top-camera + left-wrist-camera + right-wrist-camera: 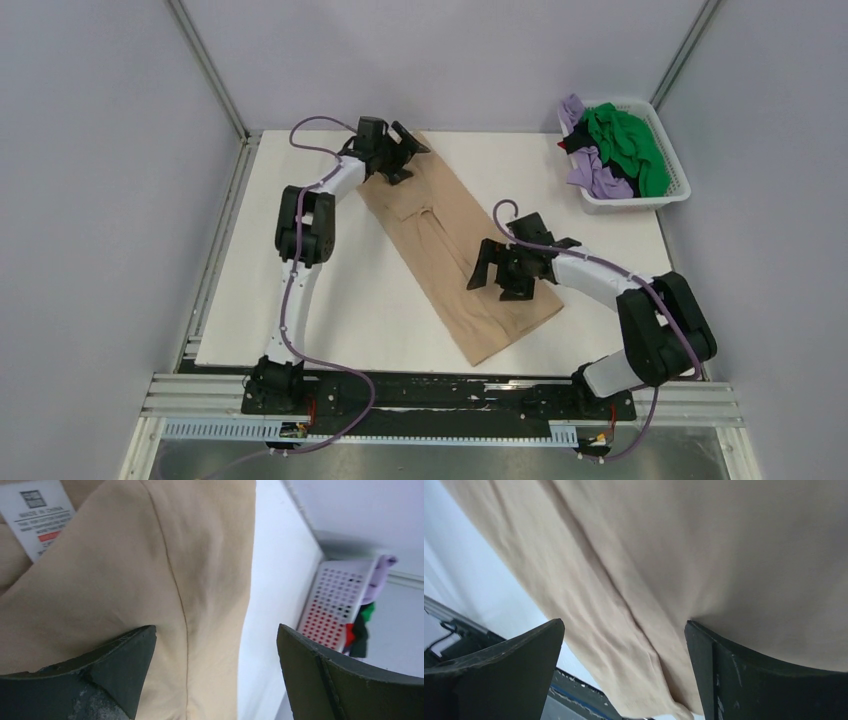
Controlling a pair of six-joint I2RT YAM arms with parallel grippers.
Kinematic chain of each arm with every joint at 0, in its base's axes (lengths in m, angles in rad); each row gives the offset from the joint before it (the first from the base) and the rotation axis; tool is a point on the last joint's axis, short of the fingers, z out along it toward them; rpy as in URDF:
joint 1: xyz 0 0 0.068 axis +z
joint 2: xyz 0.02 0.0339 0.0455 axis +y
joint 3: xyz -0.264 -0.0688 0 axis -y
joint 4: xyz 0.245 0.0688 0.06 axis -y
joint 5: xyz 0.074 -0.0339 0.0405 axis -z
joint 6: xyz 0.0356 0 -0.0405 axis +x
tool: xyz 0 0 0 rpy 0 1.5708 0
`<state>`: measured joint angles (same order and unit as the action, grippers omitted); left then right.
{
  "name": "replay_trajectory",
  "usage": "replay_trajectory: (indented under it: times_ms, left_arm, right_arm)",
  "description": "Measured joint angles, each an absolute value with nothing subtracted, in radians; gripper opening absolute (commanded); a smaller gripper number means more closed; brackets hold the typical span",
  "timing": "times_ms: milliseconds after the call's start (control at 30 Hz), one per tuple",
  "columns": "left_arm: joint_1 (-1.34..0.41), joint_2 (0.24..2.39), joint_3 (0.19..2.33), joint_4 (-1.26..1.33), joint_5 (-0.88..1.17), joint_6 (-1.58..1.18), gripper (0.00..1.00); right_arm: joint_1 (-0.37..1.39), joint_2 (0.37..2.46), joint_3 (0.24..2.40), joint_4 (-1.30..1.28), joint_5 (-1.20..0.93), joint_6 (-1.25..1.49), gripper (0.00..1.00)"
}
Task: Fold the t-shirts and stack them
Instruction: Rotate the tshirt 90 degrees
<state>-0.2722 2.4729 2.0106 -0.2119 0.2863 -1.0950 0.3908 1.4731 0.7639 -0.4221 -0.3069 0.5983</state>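
A tan t-shirt [440, 250] lies folded into a long strip, running diagonally across the white table. My left gripper [410, 155] hovers open over its far end. In the left wrist view the gripper [215, 635] straddles the cloth's [150, 570] right edge, near a white care label [35, 515]. My right gripper [492, 280] stands open over the strip's near half. The right wrist view shows this gripper [624, 627] with tan cloth [724, 555] just beneath and nothing pinched. Green [625, 140] and lilac [590, 178] t-shirts lie bunched in the basket.
A white lattice basket [640, 203] stands at the table's far right corner and also shows in the left wrist view [335, 600]. The white tabletop [330, 300] ends at a metal rail [450, 395] near the arm bases. Grey walls enclose three sides.
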Motion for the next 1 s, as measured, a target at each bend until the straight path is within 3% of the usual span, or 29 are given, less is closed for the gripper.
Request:
replay_trajectory:
  times_ms: [233, 467, 767, 867, 1000]
  left_arm:
    - [-0.287, 2.761, 2.359, -0.026, 0.406, -1.276, 1.00]
    - [-0.345, 2.999, 2.619, 0.272, 0.336, -1.446, 1.00]
    - [-0.374, 2.971, 2.568, 0.347, 0.310, -1.356, 1.00]
    - [-0.377, 2.880, 2.495, 0.241, 0.347, -1.258, 1.00]
    - [-0.382, 2.618, 2.247, 0.139, 0.390, -1.133, 1.00]
  right_arm:
    - [0.586, 1.598, 0.869, -0.403, -0.353, 0.592, 1.00]
    - [0.675, 1.703, 0.984, -0.392, -0.372, 0.583, 1.00]
    - [0.686, 1.657, 1.050, -0.461, -0.252, 0.562, 1.00]
    - [0.677, 1.530, 1.028, -0.473, -0.179, 0.564, 1.00]
    - [0.601, 1.318, 0.941, -0.465, -0.092, 0.572, 1.00]
